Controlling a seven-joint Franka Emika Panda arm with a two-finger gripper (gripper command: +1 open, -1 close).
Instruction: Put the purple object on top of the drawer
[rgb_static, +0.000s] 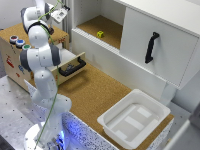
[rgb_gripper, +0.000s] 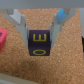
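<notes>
Wrist view: claw (rgb_gripper: 39, 34) clamped on the purple object (rgb_gripper: 39, 43) above cork; white bin (rgb_static: 113, 125) holds nothing.

From the exterior view I cannot see the gripper at all; the arm (rgb_static: 41, 55) itself covers it, and the purple object is hidden there too. The arm also masks part of the drawer (rgb_static: 75, 64), whose handle I make out only at about three o'clock from the elbow. The buttons (rgb_static: 16, 41) on the cabinet are too small to read. In the wrist view, a pink thing (rgb_gripper: 2, 38) at nine o'clock from the purple object (rgb_gripper: 39, 44) is cut by the picture's edge, and the fingers (rgb_gripper: 20, 22) run out of frame, blurred.
</notes>
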